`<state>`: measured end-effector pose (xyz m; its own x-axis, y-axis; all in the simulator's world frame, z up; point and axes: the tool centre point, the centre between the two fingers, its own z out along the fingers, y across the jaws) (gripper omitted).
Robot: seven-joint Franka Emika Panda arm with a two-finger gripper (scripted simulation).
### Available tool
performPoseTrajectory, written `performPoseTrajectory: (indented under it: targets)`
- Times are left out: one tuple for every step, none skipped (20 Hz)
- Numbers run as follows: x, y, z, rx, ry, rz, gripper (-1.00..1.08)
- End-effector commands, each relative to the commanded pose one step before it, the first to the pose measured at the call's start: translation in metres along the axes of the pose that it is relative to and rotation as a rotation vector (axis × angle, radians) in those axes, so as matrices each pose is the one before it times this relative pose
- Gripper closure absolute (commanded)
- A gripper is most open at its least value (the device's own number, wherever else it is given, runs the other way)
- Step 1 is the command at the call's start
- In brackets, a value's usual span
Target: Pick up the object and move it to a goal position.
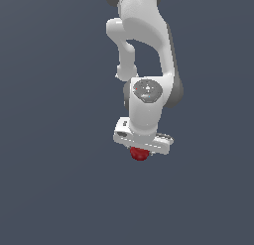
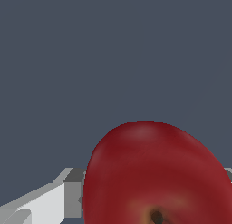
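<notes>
A white arm reaches down frame centre; its gripper (image 1: 140, 149) appears clamped on the red apple (image 1: 139, 153) just beneath; carrying seems underway; next, steady travel to the goal.

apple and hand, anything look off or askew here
Nothing stands out. The apple sits whole and unmarked right under the hand, partly hidden by it. In the wrist view it fills the space beside one finger. The hand is clamped on it.
</notes>
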<state>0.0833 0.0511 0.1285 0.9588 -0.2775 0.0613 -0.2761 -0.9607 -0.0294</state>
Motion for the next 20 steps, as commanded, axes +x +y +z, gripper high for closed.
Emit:
performPoseTrajectory:
  targets:
    - [0.01023,-0.01457,-0.03891,0.0161,0.03288,-0.02691,1.08]
    - [0.00428,-0.0062,-0.01595,0.00643,0.01249,-0.01174,1.08]
    - [0.00442,-0.00637,-0.01638,0.00663,0.01282,-0.01207,1.08]
    - [0.00452,-0.00653,-0.01672,0.00681,0.01308,-0.01233,1.08]
    - [0.0046,-0.00664,-0.01695,0.00695,0.01327,-0.01252,1.08]
    - [0.00466,-0.00673,-0.01712,0.00706,0.0134,-0.01266,1.08]
    - [0.00471,-0.00678,-0.0172,0.00714,0.01346,-0.01273,1.08]
    - [0.00466,-0.00669,-0.0169,0.00707,0.01323,-0.01253,1.08]
    - [0.00454,-0.00648,-0.01631,0.00687,0.01278,-0.01211,1.08]
    - [0.00438,-0.00624,-0.01562,0.00663,0.01225,-0.01162,1.08]
    - [0.00419,-0.00595,-0.01482,0.00633,0.01163,-0.01105,1.08]
    - [0.00398,-0.0056,-0.0139,0.00598,0.01092,-0.01038,1.08]
    - [0.00371,-0.00518,-0.01278,0.00554,0.01005,-0.00957,1.08]
    - [0.00338,-0.0047,-0.01151,0.00502,0.00907,-0.00864,1.08]
    - [0.00307,-0.00421,-0.01028,0.00451,0.00811,-0.00773,1.08]
    - [0.00277,-0.00378,-0.00918,0.00405,0.00725,-0.00692,1.08]
    - [0.00249,-0.00338,-0.00817,0.00362,0.00646,-0.00617,1.08]
    - [0.00224,-0.003,-0.00723,0.00322,0.00572,-0.00546,1.08]
    - [0.00199,-0.00266,-0.00635,0.00285,0.00504,-0.00482,1.08]
    - [0.00176,-0.00232,-0.00551,0.00248,0.00438,-0.00419,1.08]
